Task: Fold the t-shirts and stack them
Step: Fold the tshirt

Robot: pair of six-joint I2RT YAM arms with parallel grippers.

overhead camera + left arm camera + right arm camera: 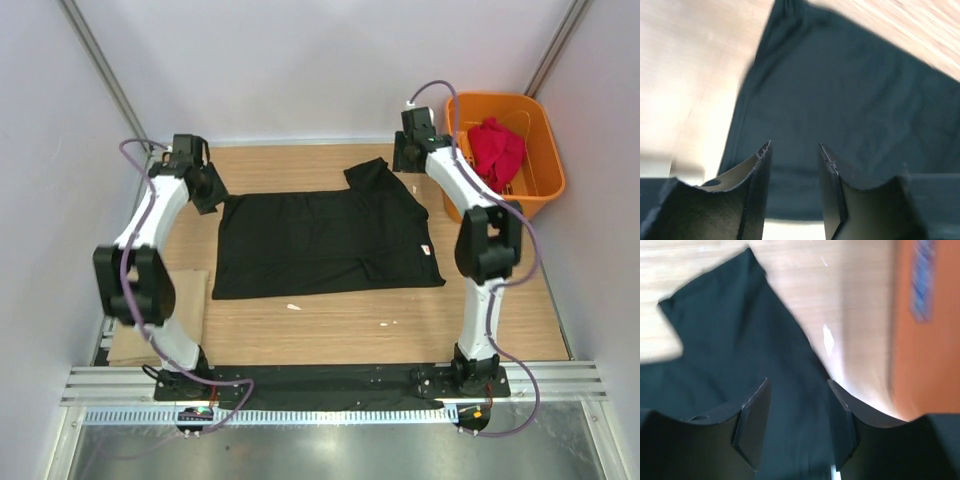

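- Top external view: a large, plain, soft-cloth black t-shirt point(320, 245) lies spread flat in the middle of the pale wooden counter point(330, 335). It has a straight edge on the left arm's side, and on the right arm's side a sleeve juts toward the far edge.
- The left claw point(212, 195) hangs at the far-left corner of the black t-shirt, right over the edge of the cloth.
- In the left wrist view, the left claw's fingers point(757, 170) stand apart with a clear gap and nothing is pinched between them. Black cloth lies beneath and ahead of them, narrowing to a corner farther on, with bare counter off to the left.
- The right claw point(408, 158) sits just beside the jutting sleeve, between it and an orange slotted plastic basket point(497, 97).
- In the right wrist view, the right claw's fingers point(752, 420) are spread and grip nothing. The black t-shirt lies under them and runs ahead to the left, and the blurred orange wall of the basket fills the right edge.
- A smaller bright red t-shirt point(497, 150) lies crumpled inside the basket at the far-right corner of the counter, apart from the black t-shirt.
- A flat tan cardboard sheet point(190, 300) lies at the near-left of the counter, partly hidden under the left arm and not touching the black t-shirt.
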